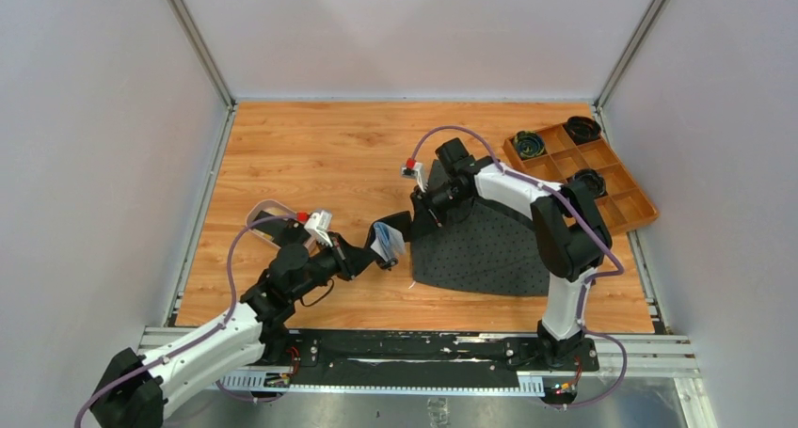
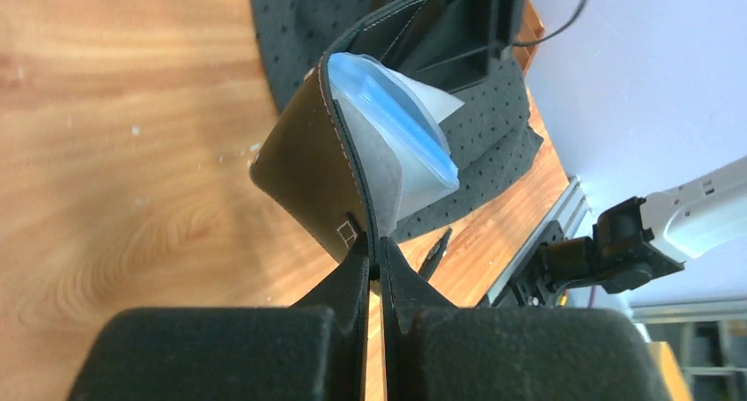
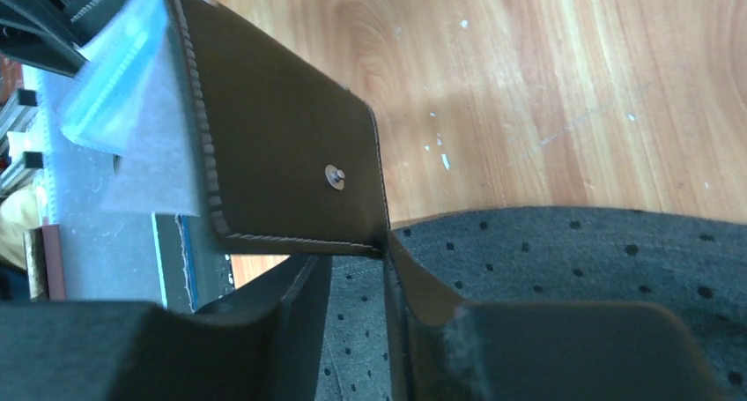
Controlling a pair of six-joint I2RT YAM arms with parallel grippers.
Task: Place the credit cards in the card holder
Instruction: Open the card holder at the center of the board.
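Observation:
The black card holder (image 1: 398,228) hangs open in the air over the left edge of the dark mat. My left gripper (image 1: 380,256) is shut on one flap's edge; in the left wrist view (image 2: 377,262) the fingers pinch that flap (image 2: 308,167). Pale blue-grey plastic sleeves (image 2: 401,145) stick out from inside it, and also show in the top view (image 1: 387,241) and the right wrist view (image 3: 123,66). My right gripper (image 1: 422,219) is at the other flap (image 3: 282,145), the one with the snap stud. Its jaws stand apart (image 3: 357,253), and the flap's corner touches one fingertip. Gold and black cards show in the pinkish tray at the left.
A dark perforated mat (image 1: 489,249) lies under the right arm. An orange-brown compartmented box (image 1: 616,198) with dark round items stands at the back right. A pinkish tray (image 1: 266,209) lies partly hidden behind the left arm. Metal rails run along the table's sides.

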